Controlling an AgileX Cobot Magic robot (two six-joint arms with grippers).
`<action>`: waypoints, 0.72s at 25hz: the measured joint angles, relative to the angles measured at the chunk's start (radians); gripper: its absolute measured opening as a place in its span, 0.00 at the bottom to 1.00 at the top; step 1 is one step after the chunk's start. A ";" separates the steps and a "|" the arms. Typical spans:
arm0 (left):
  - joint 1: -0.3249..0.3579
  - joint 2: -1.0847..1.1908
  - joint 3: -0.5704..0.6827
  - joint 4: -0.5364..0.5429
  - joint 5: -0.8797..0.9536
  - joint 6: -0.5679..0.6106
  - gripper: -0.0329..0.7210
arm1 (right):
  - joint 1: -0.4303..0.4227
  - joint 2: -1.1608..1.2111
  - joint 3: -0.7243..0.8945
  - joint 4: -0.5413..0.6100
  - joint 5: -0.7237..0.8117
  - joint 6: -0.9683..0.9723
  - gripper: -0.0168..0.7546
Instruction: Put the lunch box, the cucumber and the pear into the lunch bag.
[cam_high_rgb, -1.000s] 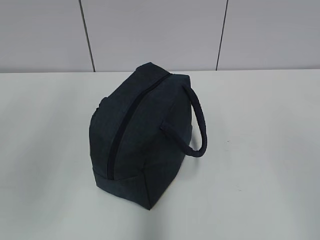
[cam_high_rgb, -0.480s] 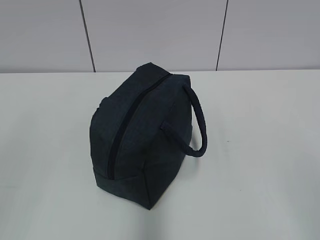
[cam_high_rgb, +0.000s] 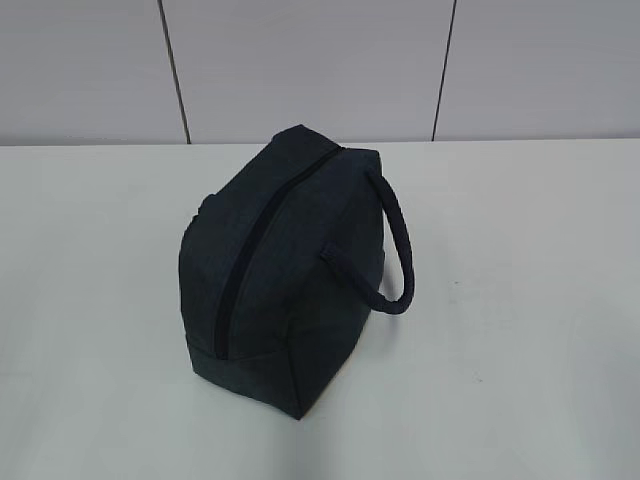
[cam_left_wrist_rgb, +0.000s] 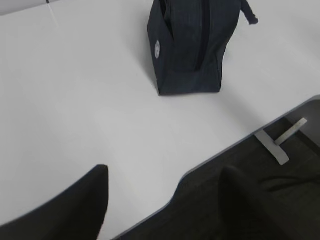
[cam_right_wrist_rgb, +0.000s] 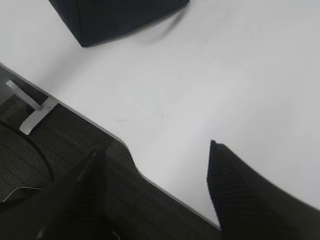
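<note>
Exterior view: navy lunch bag (cam_high_rgb: 285, 270) zipped, upright.

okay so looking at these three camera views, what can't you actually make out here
- Inside of the lunch bag: hidden in every view by its dark fabric and zipper line.
- Lunch box, cucumber, pear: seen in no view.
- Bag's far end: cut off by the top edge in both wrist views.
- Small round mark on the bag, left wrist view: too small to read.
</note>
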 joint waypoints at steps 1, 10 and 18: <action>0.000 0.000 0.017 -0.002 0.000 0.000 0.60 | 0.000 -0.002 0.007 0.000 -0.015 0.000 0.67; 0.000 0.000 0.125 -0.006 -0.136 -0.001 0.60 | 0.000 -0.002 0.022 0.000 -0.046 0.001 0.67; 0.000 0.000 0.146 -0.007 -0.167 -0.001 0.60 | 0.000 -0.002 0.022 0.000 -0.046 0.001 0.67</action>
